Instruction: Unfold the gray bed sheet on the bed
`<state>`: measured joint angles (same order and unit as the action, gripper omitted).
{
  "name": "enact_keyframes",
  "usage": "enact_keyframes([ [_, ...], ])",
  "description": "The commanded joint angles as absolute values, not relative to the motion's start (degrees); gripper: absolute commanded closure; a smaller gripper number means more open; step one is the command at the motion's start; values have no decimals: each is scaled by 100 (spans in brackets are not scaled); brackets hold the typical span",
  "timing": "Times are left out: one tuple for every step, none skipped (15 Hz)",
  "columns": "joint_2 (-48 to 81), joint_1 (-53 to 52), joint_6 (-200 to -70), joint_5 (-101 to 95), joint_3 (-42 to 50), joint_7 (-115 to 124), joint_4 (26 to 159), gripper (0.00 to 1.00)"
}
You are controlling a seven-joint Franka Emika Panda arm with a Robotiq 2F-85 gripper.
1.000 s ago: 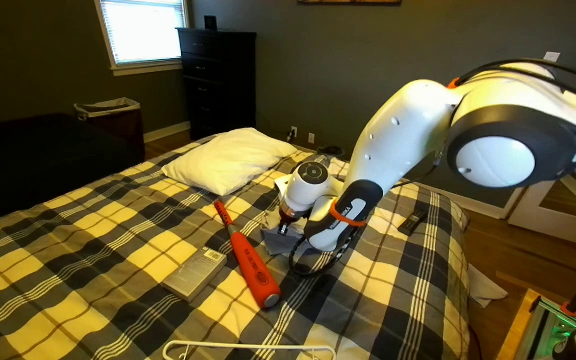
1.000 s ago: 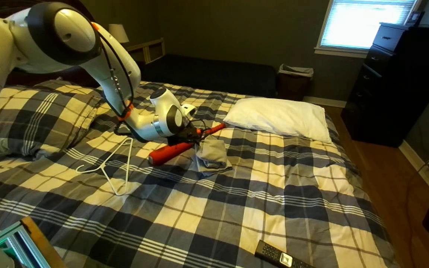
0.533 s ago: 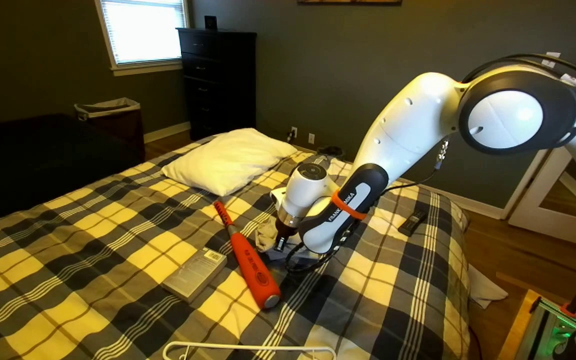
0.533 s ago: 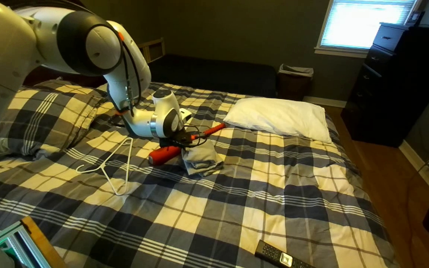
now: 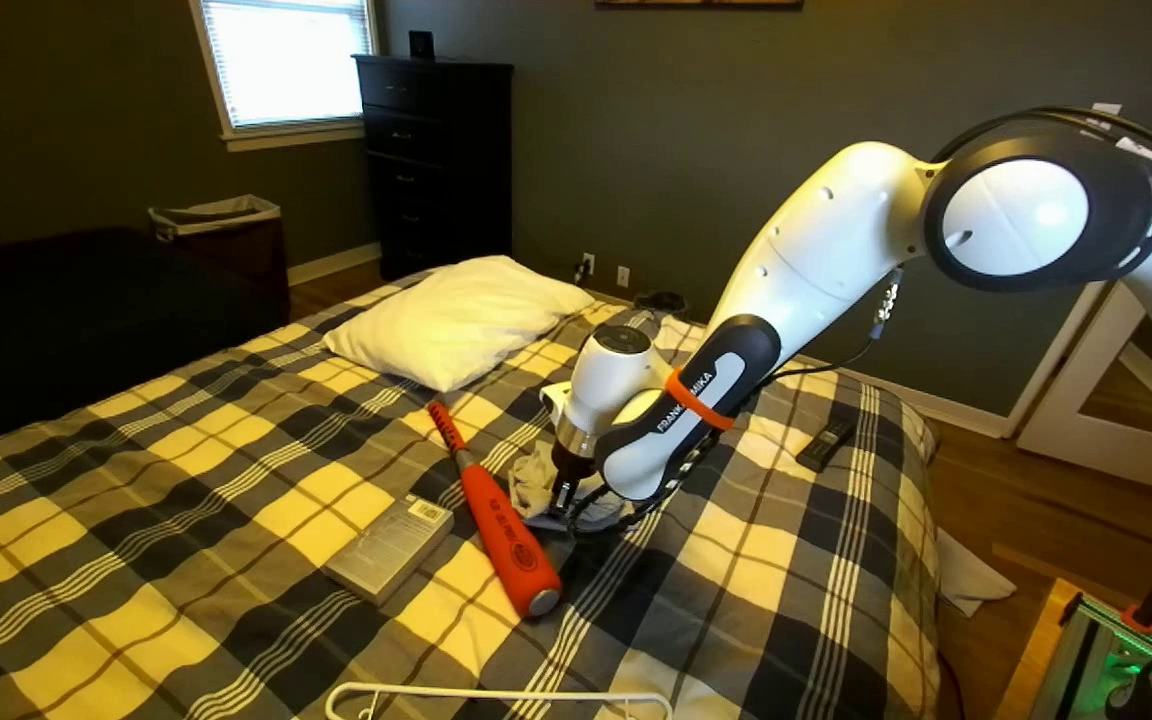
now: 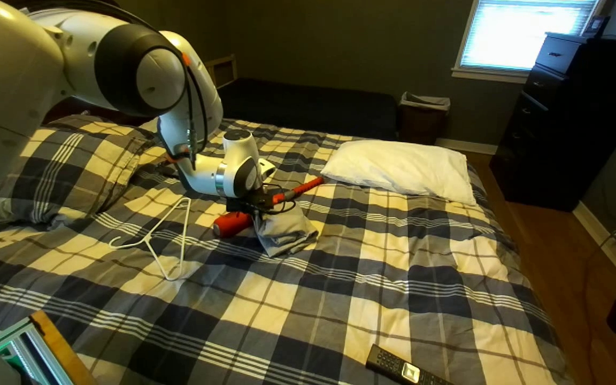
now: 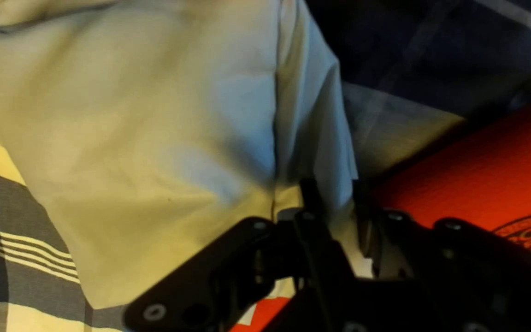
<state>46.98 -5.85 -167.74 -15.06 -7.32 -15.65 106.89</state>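
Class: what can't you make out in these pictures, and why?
Gray bed sheet: inner layers hidden by its own folds in every view.
Claw: too dark and blurred in the wrist view to tell whether it grips.
Box label: print too small in an exterior view.
Wall hanging: cut off by the top edge in an exterior view.

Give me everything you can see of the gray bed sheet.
The gray bed sheet looks like plain, soft cloth, tinted yellowish and bluish in the wrist view. It lies bunched and folded over itself on the bed, beside the red bat. In the wrist view a long crease divides a broad, fairly smooth face from narrower folds, and one lower corner is pointed. Cloth shows between the parted fingers; whether they touch it is unclear.
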Motion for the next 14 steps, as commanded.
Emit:
enact_keyframes([
  [4720,-432,-16606,-1422,-887,-1725,10667,94],
  [4721,-420,-16599,-1423,-897,-1732,10663,100],
  [4715,-410,-16608,-1425,-900,-1735,10669,100],
  [4684,-416,-16644,-1440,-862,-1719,10684,100],
  [4636,-468,-16702,-1468,-755,-1650,10694,99],
  [4533,-549,-16833,-1517,-562,-1534,10721,99],
  [4416,-765,-17019,-1622,-175,-1313,10732,99],
  [4309,-931,-17247,-1705,188,-1134,10737,99],
  [4142,-837,-17337,-1607,299,-1065,10803,99],
  [4464,-714,-17182,-1553,-92,-1348,10626,99],
  [4375,-715,-17202,-1566,21,-1337,10626,98],
  [4357,-677,-17198,-1562,-1,-1351,10628,98],
  [4371,-669,-17198,-1558,-30,-1354,10636,99],
  [4504,-765,-17243,-1506,68,-1196,10514,99],
])
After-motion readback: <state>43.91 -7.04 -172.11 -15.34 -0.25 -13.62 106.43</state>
